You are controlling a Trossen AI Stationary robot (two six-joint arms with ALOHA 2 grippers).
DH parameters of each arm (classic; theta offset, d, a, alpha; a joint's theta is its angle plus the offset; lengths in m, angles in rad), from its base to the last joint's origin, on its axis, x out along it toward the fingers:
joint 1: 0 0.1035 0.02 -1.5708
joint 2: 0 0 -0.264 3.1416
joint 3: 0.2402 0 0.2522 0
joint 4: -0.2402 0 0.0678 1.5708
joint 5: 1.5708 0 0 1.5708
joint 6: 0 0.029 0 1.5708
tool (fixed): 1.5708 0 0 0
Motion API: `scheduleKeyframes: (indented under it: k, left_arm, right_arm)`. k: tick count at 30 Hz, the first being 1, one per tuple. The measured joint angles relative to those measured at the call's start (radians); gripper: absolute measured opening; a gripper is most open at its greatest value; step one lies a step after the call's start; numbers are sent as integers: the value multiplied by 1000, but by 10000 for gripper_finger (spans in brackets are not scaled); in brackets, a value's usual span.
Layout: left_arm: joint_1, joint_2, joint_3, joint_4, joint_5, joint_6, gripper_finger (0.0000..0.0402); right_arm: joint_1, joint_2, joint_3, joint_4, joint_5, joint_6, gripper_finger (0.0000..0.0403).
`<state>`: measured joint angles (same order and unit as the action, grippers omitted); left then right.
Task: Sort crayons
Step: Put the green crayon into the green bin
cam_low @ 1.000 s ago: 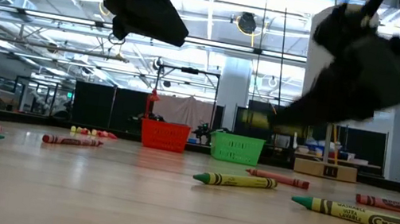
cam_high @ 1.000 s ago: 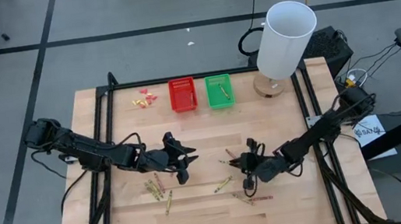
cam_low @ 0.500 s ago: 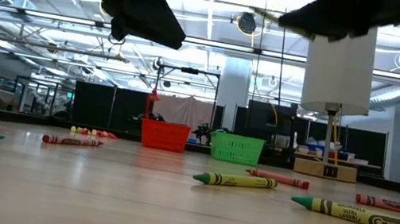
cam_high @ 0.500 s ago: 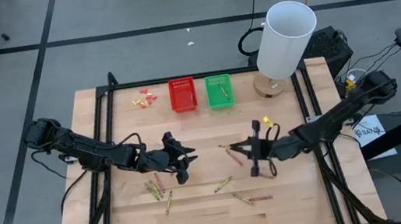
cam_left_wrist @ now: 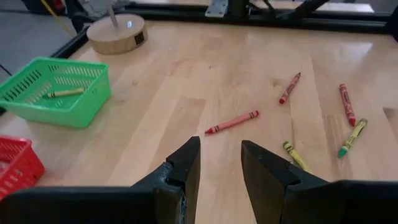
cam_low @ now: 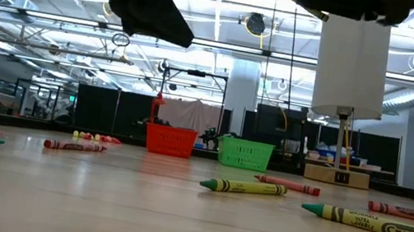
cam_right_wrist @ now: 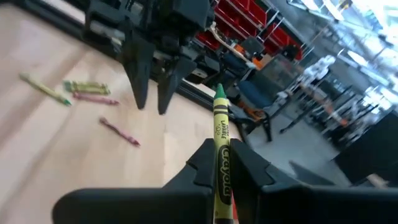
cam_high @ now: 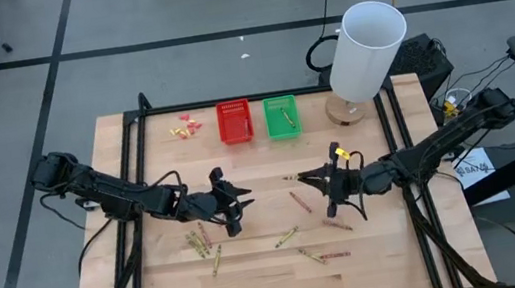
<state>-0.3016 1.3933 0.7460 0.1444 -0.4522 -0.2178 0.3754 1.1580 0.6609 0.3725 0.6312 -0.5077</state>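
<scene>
Yellow-green crayon — pinched nearly level in closed right gripper, raised above table; left gripper — parted, empty, hovering mid-table.

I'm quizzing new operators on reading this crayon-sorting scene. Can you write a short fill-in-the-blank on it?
1. The right tool is shut on a ____ crayon.
2. The green basket holds ____ crayon.
3. The left tool hangs above the table holding ____.
4. In the high view, the red basket stands to the ____ of the green basket.

Missing words: yellow-green; one; nothing; left
</scene>
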Motion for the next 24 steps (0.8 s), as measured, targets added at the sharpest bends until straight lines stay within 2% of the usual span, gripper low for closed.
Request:
scheduleKeyframes:
  k: [13,24]
  left_arm:
    - [2,0,0,34,-2,68,116]
    - [1,0,0,34,-2,67,116]
  right_arm:
    - [-16,0,0,1,-3,-330,13]
    - [-16,0,0,3,-3,-377,13]
